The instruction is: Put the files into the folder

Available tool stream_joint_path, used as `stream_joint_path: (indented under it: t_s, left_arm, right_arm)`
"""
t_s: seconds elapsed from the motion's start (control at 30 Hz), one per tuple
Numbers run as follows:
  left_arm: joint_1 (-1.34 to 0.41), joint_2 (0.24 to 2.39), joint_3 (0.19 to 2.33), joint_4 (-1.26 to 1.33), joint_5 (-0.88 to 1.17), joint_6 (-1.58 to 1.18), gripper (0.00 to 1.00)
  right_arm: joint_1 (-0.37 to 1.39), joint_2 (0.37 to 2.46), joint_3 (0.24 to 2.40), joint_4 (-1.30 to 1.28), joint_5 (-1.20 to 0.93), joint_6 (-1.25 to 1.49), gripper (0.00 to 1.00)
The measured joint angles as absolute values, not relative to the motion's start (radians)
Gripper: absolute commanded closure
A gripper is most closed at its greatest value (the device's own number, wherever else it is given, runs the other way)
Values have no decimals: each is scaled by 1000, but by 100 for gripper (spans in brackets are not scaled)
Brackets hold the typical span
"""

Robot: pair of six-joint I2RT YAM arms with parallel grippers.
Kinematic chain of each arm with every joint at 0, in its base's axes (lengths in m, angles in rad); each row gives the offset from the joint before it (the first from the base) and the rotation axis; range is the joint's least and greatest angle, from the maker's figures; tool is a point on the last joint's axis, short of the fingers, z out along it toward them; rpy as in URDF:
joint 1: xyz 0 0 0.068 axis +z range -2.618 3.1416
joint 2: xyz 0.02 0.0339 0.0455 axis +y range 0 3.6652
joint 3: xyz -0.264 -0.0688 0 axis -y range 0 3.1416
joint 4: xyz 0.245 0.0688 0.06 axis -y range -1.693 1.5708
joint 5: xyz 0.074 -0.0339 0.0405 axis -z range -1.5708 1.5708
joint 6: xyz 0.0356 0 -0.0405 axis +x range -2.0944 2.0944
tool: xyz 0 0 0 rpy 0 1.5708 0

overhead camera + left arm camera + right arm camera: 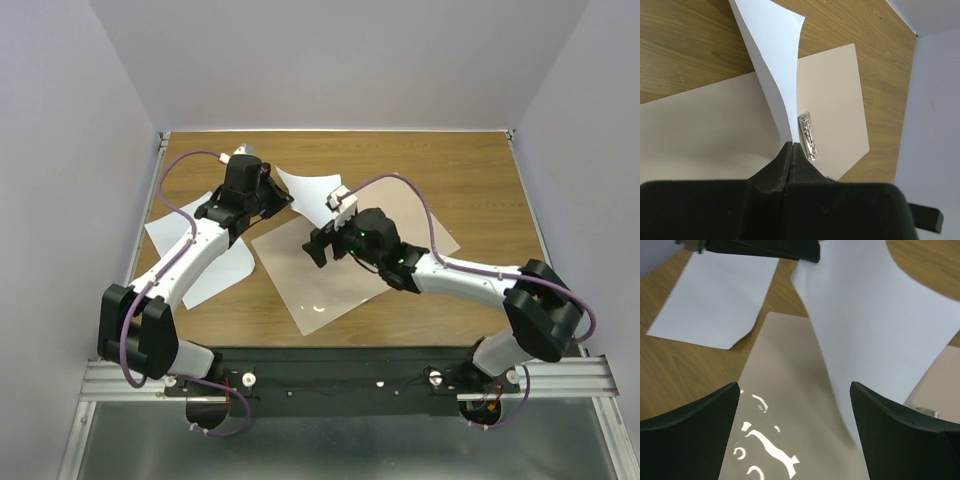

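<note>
Pinching a curled white sheet (772, 55) upright above the clip (807, 135) of the open folder (700, 125), the left pincer (792, 145) is holding it just ahead of the spread right pincer (794, 390).

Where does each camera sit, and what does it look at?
Top external: overhead, rear, facing down at the table; both arms show.
Left wrist: on left arm; shut left claw pinches the sheet above the folder.
Right wrist: on right arm; looks between the open right claw at both.
Wrist views share sheet and folder.
</note>
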State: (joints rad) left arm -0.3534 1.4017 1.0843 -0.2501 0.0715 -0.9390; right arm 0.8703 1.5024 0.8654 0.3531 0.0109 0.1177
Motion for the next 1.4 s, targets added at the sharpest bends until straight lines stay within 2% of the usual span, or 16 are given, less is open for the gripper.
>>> stream_joint_path:
  t_s: [0.23, 0.47, 0.6, 0.63, 0.67, 0.73, 0.77, 0.83, 0.87, 1.0, 1.03, 1.07, 1.1, 1.13, 1.17, 1.4]
  left_arm:
    - [-411, 1359, 1104, -289, 17, -963, 100]
    - [-432, 1359, 1113, -310, -10, -978, 100]
    - [-453, 1356, 1132, -326, -20, -981, 100]
    - [-455, 1354, 1134, -327, -23, -982, 100]
    - [-459, 1348, 1137, -331, -26, -983, 100]
    - [-465, 1338, 1139, -333, -32, -986, 100]
    - [-467, 1334, 1139, -333, -35, -986, 100]
    - [-471, 1329, 1140, -335, -37, -989, 100]
    - [-472, 1328, 1142, -338, -38, -989, 100]
    - [-481, 1325, 1154, -339, -44, -989, 100]
    - [-485, 1319, 1157, -340, -46, -988, 97]
    - [-486, 1316, 1159, -340, -47, -988, 75]
    - [-488, 1308, 1164, -342, -48, -986, 59]
    - [-491, 1302, 1169, -342, -50, -982, 38]
    - [-492, 1294, 1176, -343, -52, -977, 14]
    - [-493, 1212, 1198, -345, -76, -943, 11]
  right_arm:
    - [870, 1642, 966, 422, 116, -88, 2]
    - [870, 1689, 1011, 479, 135, -165, 21]
    - [870, 1732, 1034, 500, 142, -167, 26]
    - [870, 1742, 1035, 501, 146, -166, 29]
    - [870, 1751, 1035, 504, 147, -166, 39]
    - [870, 1763, 1035, 508, 150, -164, 51]
    - [870, 1768, 1035, 510, 152, -163, 65]
    - [870, 1771, 1035, 524, 162, -152, 73]
    - [870, 1771, 1035, 533, 166, -143, 82]
    - [870, 1770, 1032, 583, 185, -122, 94]
    - [870, 1769, 1031, 587, 190, -119, 97]
    - [870, 1765, 1029, 595, 199, -109, 99]
    - [870, 1761, 1029, 603, 205, -102, 99]
    - [871, 1758, 1029, 610, 210, -96, 99]
    - [872, 1750, 1028, 612, 222, -84, 99]
    - [862, 1627, 995, 592, 341, 64, 99]
